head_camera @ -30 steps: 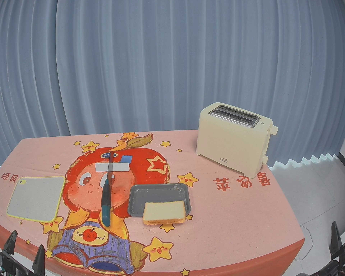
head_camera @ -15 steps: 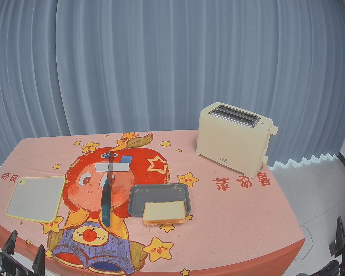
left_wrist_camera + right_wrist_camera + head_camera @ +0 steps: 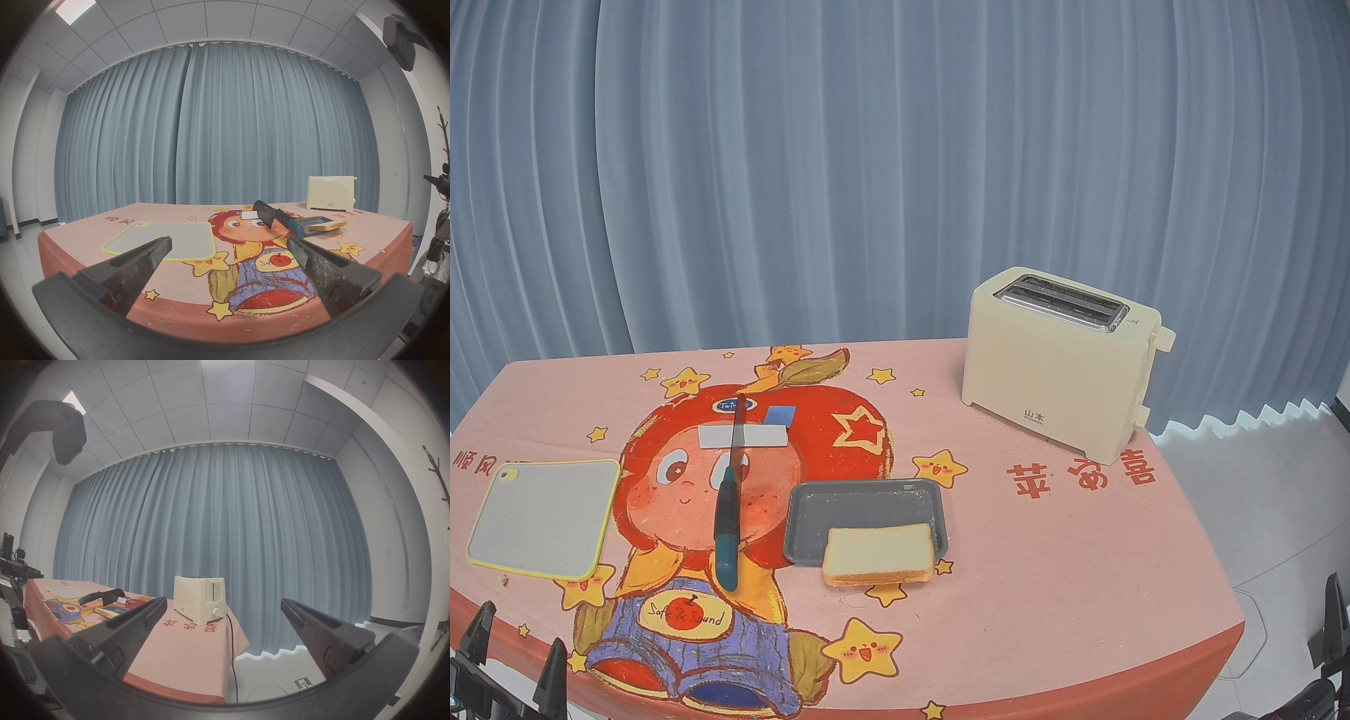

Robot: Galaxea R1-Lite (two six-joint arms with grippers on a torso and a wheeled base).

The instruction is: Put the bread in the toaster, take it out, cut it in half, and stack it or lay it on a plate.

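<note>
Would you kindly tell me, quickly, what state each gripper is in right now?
Left gripper: open, holding nothing.
Right gripper: open, holding nothing.

Blue-grey curtain, tiled ceiling

Lab or office-type test room, staged as a kitchen corner. Grid ceiling tiles with a flush light panel, and plain white walls. A grey-blue curtain runs floor to ceiling across the whole back. Pale hard floor with a floor socket. One worktop in pink cartoon print carries kitchen props: toaster with its cord hanging off the edge, cutting board, knife, grey tray, bread slice. What looks like a coat stand is by the side wall.
</note>
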